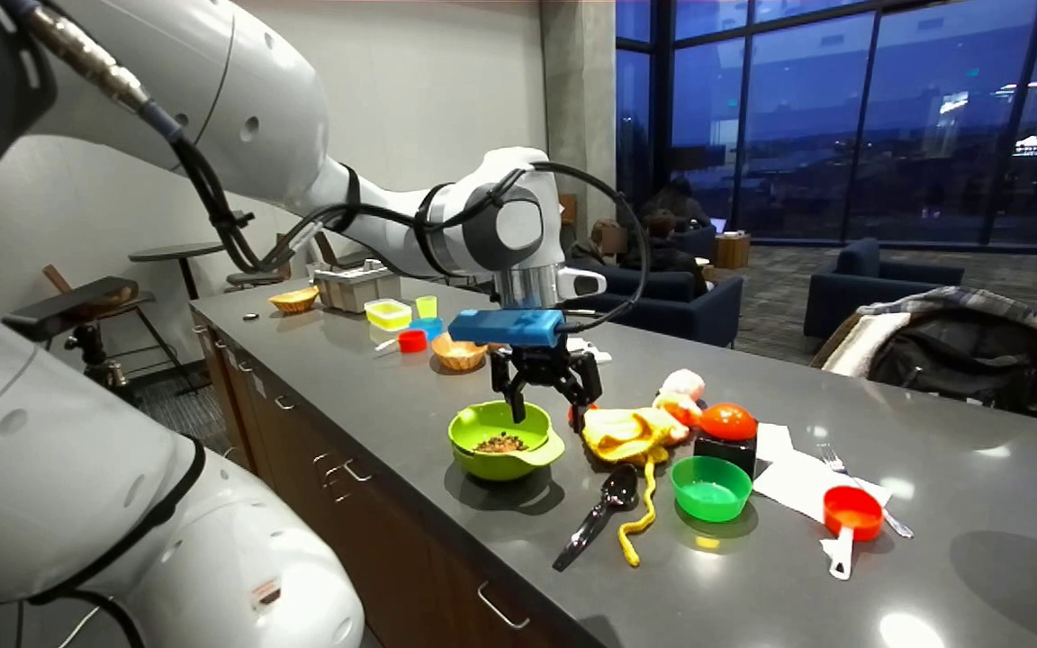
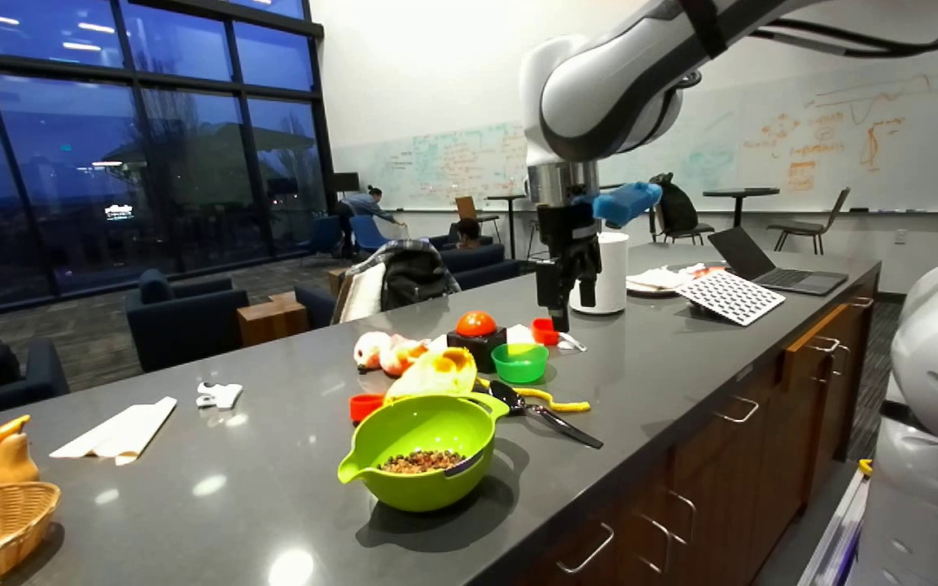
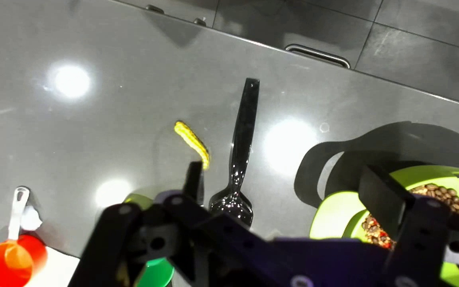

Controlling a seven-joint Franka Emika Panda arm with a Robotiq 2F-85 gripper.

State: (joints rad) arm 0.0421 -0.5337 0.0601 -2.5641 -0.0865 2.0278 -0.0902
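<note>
My gripper (image 1: 548,417) hangs above the counter with its jaws wide apart and nothing between them. In an exterior view it appears above and beside a lime-green bowl (image 1: 482,464) holding small brown and red bits. The wrist view shows one finger overlapping the bowl's handle side (image 3: 335,217). Between the fingers, lower down, lies a black spoon (image 3: 243,139), its bowl end partly hidden by the gripper. A yellow floppy toy (image 1: 626,436) lies close by, trailing a yellow strand (image 3: 189,137). A green cup (image 2: 520,364) stands near the spoon in both exterior views.
A black box with an orange dome (image 1: 727,421) stands behind the green cup. A red measuring cup (image 1: 852,511) sits by a fork and white paper. Elsewhere are a wicker basket (image 2: 1,517), a white cylinder (image 2: 611,273), a laptop (image 2: 795,273) and a grey bin (image 1: 356,288).
</note>
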